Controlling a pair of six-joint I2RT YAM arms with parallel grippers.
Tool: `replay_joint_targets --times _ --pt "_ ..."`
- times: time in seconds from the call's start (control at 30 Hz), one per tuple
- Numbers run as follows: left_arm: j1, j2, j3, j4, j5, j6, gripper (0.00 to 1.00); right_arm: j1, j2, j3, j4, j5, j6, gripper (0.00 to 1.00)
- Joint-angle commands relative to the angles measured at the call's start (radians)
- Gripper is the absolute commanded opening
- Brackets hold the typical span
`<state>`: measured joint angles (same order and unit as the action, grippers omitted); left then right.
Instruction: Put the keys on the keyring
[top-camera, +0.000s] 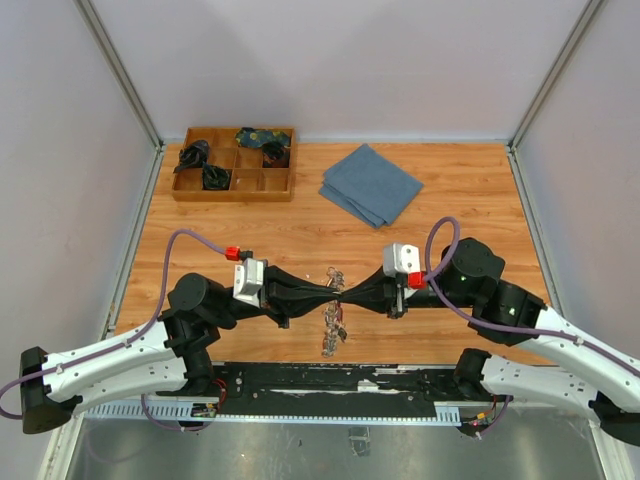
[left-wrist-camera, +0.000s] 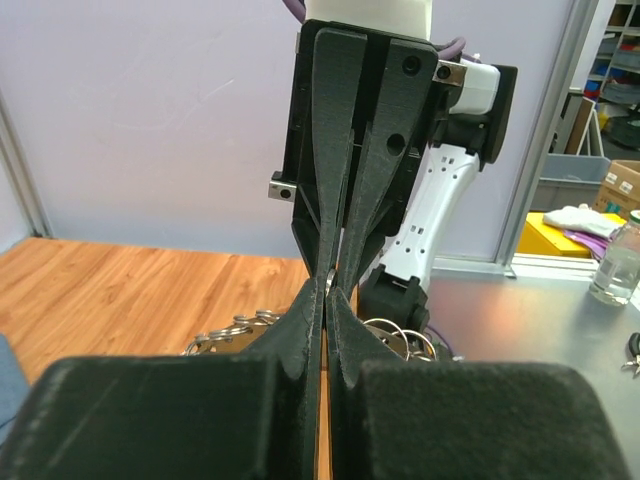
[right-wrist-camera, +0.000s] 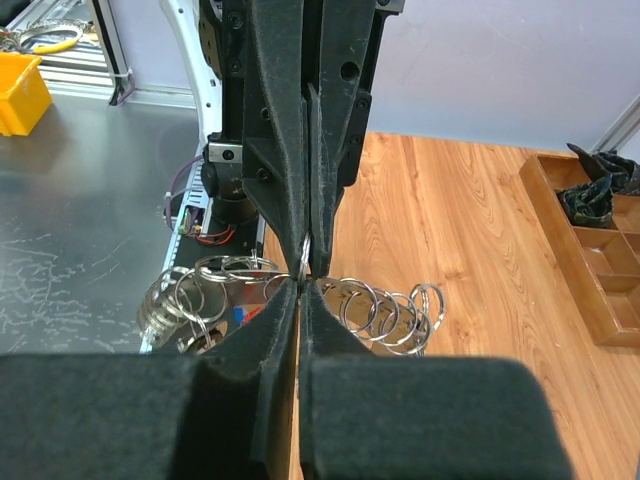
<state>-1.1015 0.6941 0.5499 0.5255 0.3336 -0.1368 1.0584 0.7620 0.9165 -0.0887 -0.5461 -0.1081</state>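
Observation:
Both grippers meet tip to tip over the middle of the wooden table. The keyring (top-camera: 337, 291) hangs between them, seen edge-on as a thin wire (right-wrist-camera: 305, 252). My left gripper (top-camera: 329, 290) (left-wrist-camera: 331, 292) is shut on the keyring. Facing it, my right gripper (top-camera: 347, 292) (right-wrist-camera: 300, 286) is shut on the same ring just below the left fingers (right-wrist-camera: 285, 120). Silver keys (top-camera: 333, 335) dangle toward the near edge, and a smaller cluster (top-camera: 333, 272) sits on the far side. In the right wrist view their small rings (right-wrist-camera: 385, 310) fan out on either side, with a red and blue tag (right-wrist-camera: 240, 316) among them.
A wooden compartment tray (top-camera: 233, 190) holding dark bundled items stands at the back left. A folded blue cloth (top-camera: 372, 184) lies at the back centre-right. A black metal rail (top-camera: 330, 378) runs along the near edge between the arm bases.

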Motion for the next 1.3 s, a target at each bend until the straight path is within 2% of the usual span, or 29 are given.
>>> replay_joint_targets --times 0.0,0.03,0.17,0.23,0.4,0.53,0.7,1.0,1.27 --pt "0.004 0.005 0.041 0.065 0.013 -0.002 0.01 0.023 0.021 0.089 -0.062 -0.002 -0.016 0.00" --pt "0.005 0.007 0.043 0.063 0.012 -0.003 0.02 0.023 0.030 0.119 -0.104 0.005 -0.023 0.00" --pt "0.004 0.007 0.048 0.033 0.008 0.002 0.24 0.022 0.075 0.272 -0.318 0.044 -0.068 0.00" --pt "0.004 0.007 0.056 0.006 0.003 0.013 0.31 0.022 0.114 0.363 -0.455 0.073 -0.100 0.00" --pt "0.004 0.010 0.083 -0.089 -0.037 0.049 0.39 0.022 0.276 0.619 -0.866 0.151 -0.190 0.00" --pt "0.003 0.025 0.105 -0.133 -0.077 0.071 0.41 0.026 0.368 0.720 -1.024 0.192 -0.236 0.00" --pt "0.004 0.063 0.132 -0.155 -0.082 0.092 0.43 0.054 0.428 0.771 -1.096 0.223 -0.263 0.00" --pt "0.003 0.162 0.184 -0.246 0.033 0.136 0.41 0.083 0.443 0.784 -1.092 0.225 -0.273 0.00" --pt "0.003 0.191 0.203 -0.252 0.095 0.143 0.39 0.089 0.438 0.776 -1.076 0.224 -0.263 0.00"
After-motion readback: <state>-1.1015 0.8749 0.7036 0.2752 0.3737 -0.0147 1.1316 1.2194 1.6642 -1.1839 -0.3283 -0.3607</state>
